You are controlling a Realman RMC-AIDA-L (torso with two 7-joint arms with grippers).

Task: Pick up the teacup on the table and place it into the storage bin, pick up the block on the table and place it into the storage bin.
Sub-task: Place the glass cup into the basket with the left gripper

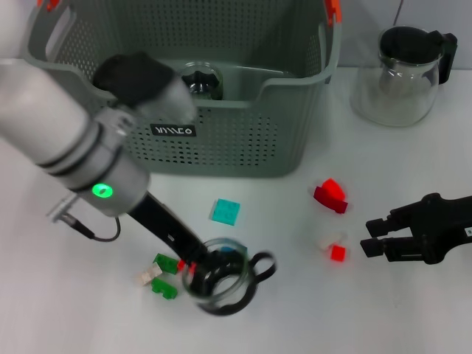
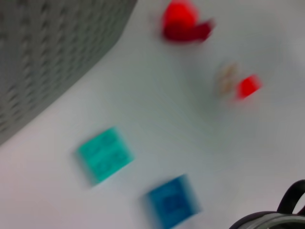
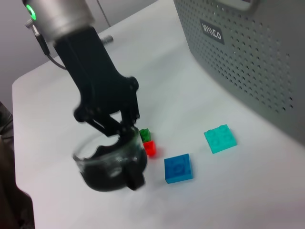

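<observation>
Left hand [image 1: 209,267] grips the glass teacup's [image 1: 221,284] rim above the middle of the surface.
Fingers pinch the rim; the cup sits at the hand's 5 o'clock. Storage bin [image 1: 221,140] lies toward 12 o'clock; right hand [image 1: 375,237], fingers apart, hovers at 3 o'clock.

The storage bin [image 1: 221,140] carries a small black label [image 1: 173,130] on its front wall, printed with white characters. The characters cannot be read with certainty. No other text is legible.
</observation>
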